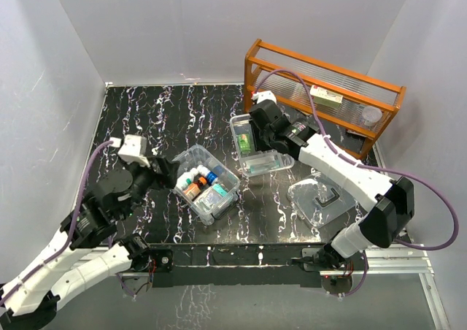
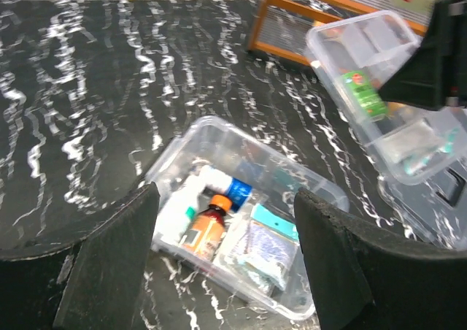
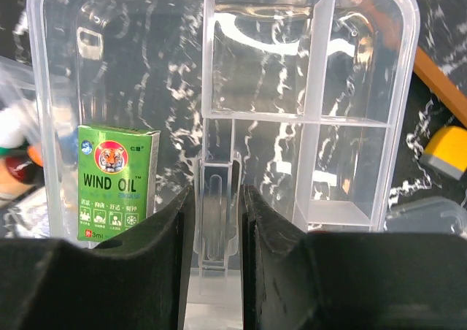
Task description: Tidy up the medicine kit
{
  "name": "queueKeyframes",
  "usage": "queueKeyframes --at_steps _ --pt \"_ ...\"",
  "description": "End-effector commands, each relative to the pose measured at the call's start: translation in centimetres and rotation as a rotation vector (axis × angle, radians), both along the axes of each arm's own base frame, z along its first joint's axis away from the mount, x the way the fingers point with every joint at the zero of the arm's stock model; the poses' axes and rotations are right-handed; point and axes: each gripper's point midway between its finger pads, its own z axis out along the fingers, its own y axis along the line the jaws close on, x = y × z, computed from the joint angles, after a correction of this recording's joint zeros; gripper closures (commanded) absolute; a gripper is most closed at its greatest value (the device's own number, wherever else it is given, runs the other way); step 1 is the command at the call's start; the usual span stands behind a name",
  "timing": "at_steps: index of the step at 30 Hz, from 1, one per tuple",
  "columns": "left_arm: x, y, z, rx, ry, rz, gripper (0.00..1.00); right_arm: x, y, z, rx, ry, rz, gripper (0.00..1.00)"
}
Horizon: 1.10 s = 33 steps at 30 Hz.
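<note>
The medicine kit's clear box [image 1: 207,185] sits mid-table with an orange-capped brown bottle [image 2: 206,228], a blue-capped white bottle [image 2: 226,185] and a flat packet [image 2: 264,248] inside. My left gripper [image 1: 166,173] is open just left of the box, and its fingers [image 2: 109,271] frame the box's near end without touching it. The right gripper [image 3: 217,220] is shut on the centre handle tab of the clear divided tray [image 3: 314,89], holding the tray [image 1: 257,149] tilted right of the box. A green Wind Oil carton [image 3: 117,180] lies in the tray's left compartment. The clear lid [image 1: 319,199] with a dark handle rests further right.
The orange wooden rack [image 1: 321,89] stands at the back right with a small box and a white jar on it. A yellow and grey item [image 3: 445,152] lies beside the tray. White walls close in the black marbled table [image 1: 146,118].
</note>
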Motion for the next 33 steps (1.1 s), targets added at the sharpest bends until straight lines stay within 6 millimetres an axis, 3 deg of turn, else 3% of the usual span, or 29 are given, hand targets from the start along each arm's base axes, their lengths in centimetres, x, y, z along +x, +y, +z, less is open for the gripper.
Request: queueKeyframes --at_steps 1,7,15,24,26,33 --pt "-0.6 5.4 -1.8 0.038 0.034 0.229 0.26 0.5 3.0 3.3 0.057 -0.047 0.077 0.86" --pt "-2.3 8.9 -3.5 0.035 0.059 0.328 0.26 -1.0 8.2 5.2 0.116 -0.103 0.198 0.86" --pt "-2.5 9.0 -2.7 0.007 0.011 0.306 0.25 -3.7 14.1 4.4 0.114 -0.107 0.386 0.86" --pt "-2.3 9.1 -2.9 0.061 0.025 0.310 0.25 -5.3 18.5 2.1 0.047 -0.094 0.568 0.87" --pt "-2.3 8.9 -2.9 0.060 0.028 0.302 0.25 -5.3 19.1 0.9 0.033 -0.074 0.593 0.87" --pt "-2.3 8.8 -3.0 0.066 0.029 0.299 0.24 -5.6 20.7 -0.5 0.046 -0.056 0.667 0.87"
